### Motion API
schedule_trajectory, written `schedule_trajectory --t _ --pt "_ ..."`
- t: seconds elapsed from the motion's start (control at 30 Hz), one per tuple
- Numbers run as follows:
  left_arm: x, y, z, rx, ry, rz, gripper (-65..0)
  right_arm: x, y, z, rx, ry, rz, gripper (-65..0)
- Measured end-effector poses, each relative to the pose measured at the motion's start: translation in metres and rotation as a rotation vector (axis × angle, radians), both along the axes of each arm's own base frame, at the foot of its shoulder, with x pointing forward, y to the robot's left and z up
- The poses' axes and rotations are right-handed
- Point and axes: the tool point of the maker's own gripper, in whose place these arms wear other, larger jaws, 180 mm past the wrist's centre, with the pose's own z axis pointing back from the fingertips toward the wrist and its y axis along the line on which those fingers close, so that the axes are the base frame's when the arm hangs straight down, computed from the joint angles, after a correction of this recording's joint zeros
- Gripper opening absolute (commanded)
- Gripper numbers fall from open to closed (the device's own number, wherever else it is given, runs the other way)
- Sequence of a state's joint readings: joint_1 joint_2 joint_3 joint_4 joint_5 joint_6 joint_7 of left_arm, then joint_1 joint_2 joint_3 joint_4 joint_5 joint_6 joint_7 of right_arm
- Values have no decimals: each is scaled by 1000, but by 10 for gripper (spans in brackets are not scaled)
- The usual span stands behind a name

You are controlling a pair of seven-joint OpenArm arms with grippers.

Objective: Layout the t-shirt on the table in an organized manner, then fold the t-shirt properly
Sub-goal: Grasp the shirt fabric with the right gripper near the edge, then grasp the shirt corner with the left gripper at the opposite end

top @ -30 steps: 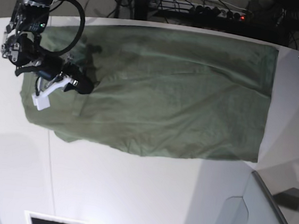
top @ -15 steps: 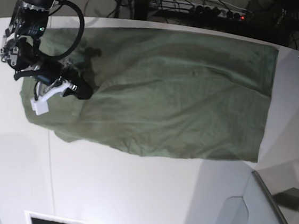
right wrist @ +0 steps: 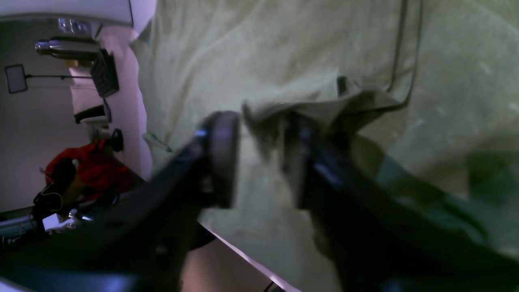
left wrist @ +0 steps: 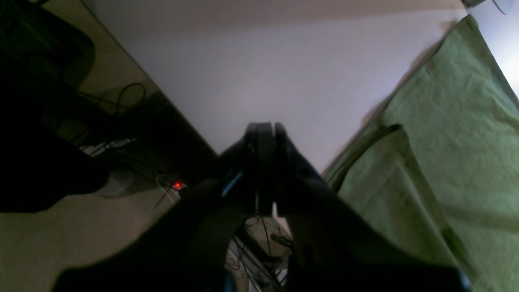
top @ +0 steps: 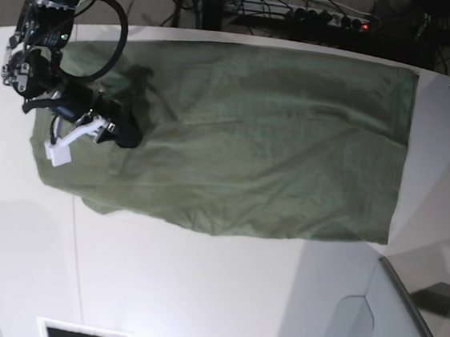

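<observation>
The olive-green t-shirt (top: 276,142) lies spread out across the far half of the white table (top: 196,294), with wrinkles near its front hem. My right gripper (top: 128,136) is low over the shirt's left part. In the right wrist view its fingers (right wrist: 223,154) stand apart and open, and a raised ridge of the t-shirt (right wrist: 284,48) sits between them, close to one finger. My left gripper (left wrist: 265,134) is shut and empty, hovering over bare table (left wrist: 263,61) near the far right corner, beside the t-shirt (left wrist: 446,142) edge.
A grey translucent panel (top: 401,332) rises at the front right corner. Cables and a power strip (top: 329,18) lie on the floor beyond the table's far edge. A white slotted plate (top: 83,335) sits at the front edge. A thin seam (top: 75,249) crosses the tabletop.
My right gripper's jaws have parted from shut to open over the cloth fold, and its hand shifted slightly. The left arm has not moved.
</observation>
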State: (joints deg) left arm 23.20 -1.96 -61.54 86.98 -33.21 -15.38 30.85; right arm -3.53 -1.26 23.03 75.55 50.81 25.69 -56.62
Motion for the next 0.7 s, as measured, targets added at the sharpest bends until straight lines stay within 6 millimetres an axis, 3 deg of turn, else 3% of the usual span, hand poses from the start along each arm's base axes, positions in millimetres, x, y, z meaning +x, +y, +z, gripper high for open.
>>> schedule_trajectory --t 0.07,0.27,0.33,0.43,0.5,0.6,0.7 --pt "0 0 0 0 0 0 -650 1 -2 6 -15 -20 3 -335" --pt "2 -3 0 -2 -3 -8 -650 8 -11 55 -107 -188 23 -333" --pt "13 -16 -1 -12 -8 -40 -650 10 -4 62 -118 -228 58 -336" --pt "41 -51 3 -28 -38 -152 -650 4 11 61 -134 -252 161 -348" --pt "63 -72 12 -26 -75 -219 -650 2 14 60 -135 -252 176 -435" --pt "83 -96 9 -50 -88 -300 -650 -3 15 57 -134 -244 180 -644" --pt "92 -109 -16 -116 -60 -315 -650 -5 11 54 -139 -234 170 -621"
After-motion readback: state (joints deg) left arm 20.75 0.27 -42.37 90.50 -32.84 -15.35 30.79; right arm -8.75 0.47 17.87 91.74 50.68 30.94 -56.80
